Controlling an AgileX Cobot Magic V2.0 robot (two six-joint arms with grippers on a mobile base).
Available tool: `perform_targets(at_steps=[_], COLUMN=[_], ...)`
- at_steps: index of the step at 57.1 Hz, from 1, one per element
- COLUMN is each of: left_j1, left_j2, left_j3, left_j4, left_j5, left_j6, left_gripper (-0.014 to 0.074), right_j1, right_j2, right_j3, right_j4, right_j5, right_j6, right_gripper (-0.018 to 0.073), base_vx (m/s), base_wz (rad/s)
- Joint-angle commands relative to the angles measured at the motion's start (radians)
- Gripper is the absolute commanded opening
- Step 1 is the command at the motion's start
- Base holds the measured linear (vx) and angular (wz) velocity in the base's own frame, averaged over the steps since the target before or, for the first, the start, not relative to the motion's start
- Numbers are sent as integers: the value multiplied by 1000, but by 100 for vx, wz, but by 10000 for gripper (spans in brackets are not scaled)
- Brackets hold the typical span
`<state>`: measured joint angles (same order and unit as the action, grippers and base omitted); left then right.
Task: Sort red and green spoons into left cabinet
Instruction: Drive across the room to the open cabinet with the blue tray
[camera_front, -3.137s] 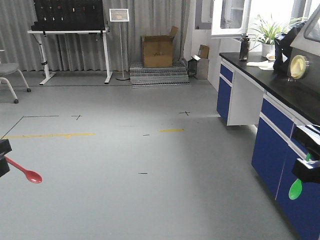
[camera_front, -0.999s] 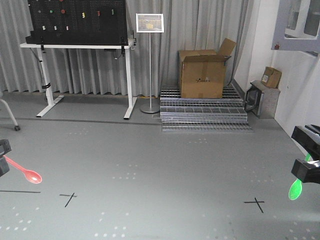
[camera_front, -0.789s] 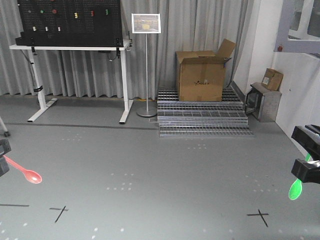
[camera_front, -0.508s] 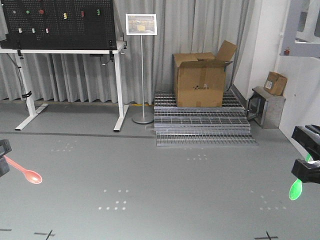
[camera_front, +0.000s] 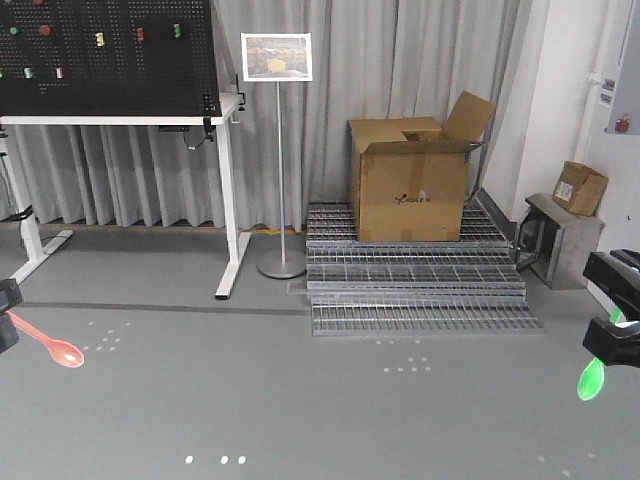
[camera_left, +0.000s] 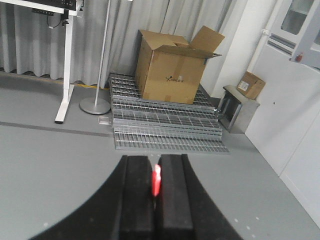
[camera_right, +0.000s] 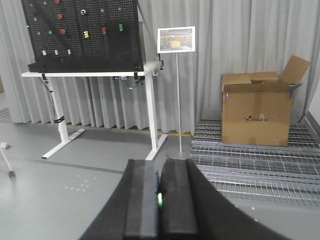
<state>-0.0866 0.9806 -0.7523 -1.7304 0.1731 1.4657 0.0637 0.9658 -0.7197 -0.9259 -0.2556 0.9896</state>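
Observation:
My left gripper (camera_front: 3, 318) at the left edge of the front view is shut on the red spoon (camera_front: 50, 345), whose bowl points right and down. In the left wrist view the red spoon (camera_left: 156, 181) shows as a sliver pinched between the black fingers (camera_left: 138, 195). My right gripper (camera_front: 618, 335) at the right edge is shut on the green spoon (camera_front: 592, 378), whose bowl hangs down. In the right wrist view only a green speck (camera_right: 159, 199) of the spoon shows between the closed fingers (camera_right: 142, 200). The left cabinet is out of view.
Ahead stand a white-legged table with a black pegboard (camera_front: 100, 50), a sign on a pole (camera_front: 278, 150), an open cardboard box (camera_front: 412, 180) on metal grating (camera_front: 415, 290), and a small box on a metal stand (camera_front: 560, 230) by the right wall. Grey floor lies in front.
The base has turned left and rolled forward: the counter has left the view, and the table, sign and box have grown nearer. Both grippers still hold their spoons the same way.

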Motion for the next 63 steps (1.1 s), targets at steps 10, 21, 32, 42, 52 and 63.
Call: perform_targets(at_steps=[10,21,32,42,52,63], left_j1=[-4,-4,-4,-4,-4,-4], left_j2=[-13,-13,-13,-13,-13,-13], left_j3=[-28,-28,-28,-28,-28,-28], left_j4=[-70,-70,-70,-70,-70,-70], left_j5=[22,22,22,22,22,22], left_j6=[0,0,0,0,0,0], left_gripper=[0,0,0,0,0,0], right_j1=[-2,-2,-2,-2,-2,-2], right_j2=[-13,-13,-13,-13,-13,-13], right_j3=[-30,-30,-30,-30,-30,-30], right_j4=[9,9,9,9,9,9], right_j5=[-45,-45,-45,-45,-45,-45], right_j6=[2,2,2,2,2,2], right_gripper=[-9,-9,-9,-9,-9,-9], base_vx=[60,58,56,54,53,51], base_wz=[-5,-8,-2,4,6,3])
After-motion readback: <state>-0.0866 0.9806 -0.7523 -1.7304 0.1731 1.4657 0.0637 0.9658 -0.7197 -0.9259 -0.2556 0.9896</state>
